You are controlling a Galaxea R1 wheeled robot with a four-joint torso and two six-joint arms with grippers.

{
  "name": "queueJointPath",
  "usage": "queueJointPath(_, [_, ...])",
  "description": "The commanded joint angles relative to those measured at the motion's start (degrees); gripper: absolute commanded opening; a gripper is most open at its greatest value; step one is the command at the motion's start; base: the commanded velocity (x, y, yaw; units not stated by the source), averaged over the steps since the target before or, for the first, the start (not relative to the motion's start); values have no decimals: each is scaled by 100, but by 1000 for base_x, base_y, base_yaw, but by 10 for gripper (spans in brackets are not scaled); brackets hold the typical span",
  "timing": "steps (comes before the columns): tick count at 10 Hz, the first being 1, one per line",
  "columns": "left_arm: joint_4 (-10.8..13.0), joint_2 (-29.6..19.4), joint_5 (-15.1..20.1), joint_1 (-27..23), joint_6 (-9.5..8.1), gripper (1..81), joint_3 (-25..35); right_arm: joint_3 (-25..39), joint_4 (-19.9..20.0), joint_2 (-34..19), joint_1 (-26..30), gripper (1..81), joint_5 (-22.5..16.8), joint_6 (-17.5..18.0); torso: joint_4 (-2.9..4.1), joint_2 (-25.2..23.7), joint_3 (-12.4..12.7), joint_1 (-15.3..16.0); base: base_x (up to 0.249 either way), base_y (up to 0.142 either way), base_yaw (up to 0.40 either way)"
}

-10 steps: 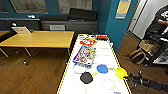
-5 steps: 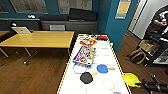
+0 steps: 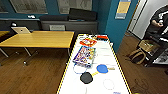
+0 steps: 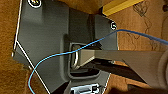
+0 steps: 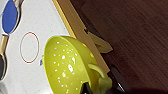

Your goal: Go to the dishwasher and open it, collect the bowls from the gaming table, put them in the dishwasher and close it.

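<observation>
Right wrist view: fingers (image 5: 100, 83) closed on rim of yellow-green bowl (image 5: 67, 66), bowl tilted, held above the white surface (image 5: 37, 27) by its yellow edge. Beyond the bowl from the fingers, a red ring (image 5: 29, 47) printed on the surface, then a blue paddle (image 5: 10, 16). Head view: black paddle (image 3: 86, 77) beside the blue one, colourful box (image 3: 84, 55) farther up. Left fingers: cannot tell their state.

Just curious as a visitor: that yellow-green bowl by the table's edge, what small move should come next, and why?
Probably lift the yellow-green bowl clear and carry it off: it is tilted over the white gaming table's yellow edge, apparently held at its rim, while blue and black round pieces remain on the table.
</observation>
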Motion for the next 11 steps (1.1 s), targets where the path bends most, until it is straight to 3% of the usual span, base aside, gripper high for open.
queueJointPath(1, [131, -1025, 82, -257, -9, 811, 1304, -315, -258, -162, -554, 10, 577, -585, 0, 0, 0, 0, 0, 0, 0])
queueJointPath(3, [131, -1764, 64, -415, 0, 811, 2377, -290, -364, -47, -766, 10, 701, -585, 0, 0, 0, 0, 0, 0, 0])
queueJointPath(8, [131, -1967, 73, -670, 0, 811, 2739, 879, -671, -943, -1116, 10, 701, -585, 0, 0, 0, 0, 0, 0, 0])
queueJointPath(11, [69, -2537, 73, -1083, -9, 811, 3608, 1195, -794, -1241, -1600, 10, 893, -585, 0, 0, 0, 0, 0, 0, 0])
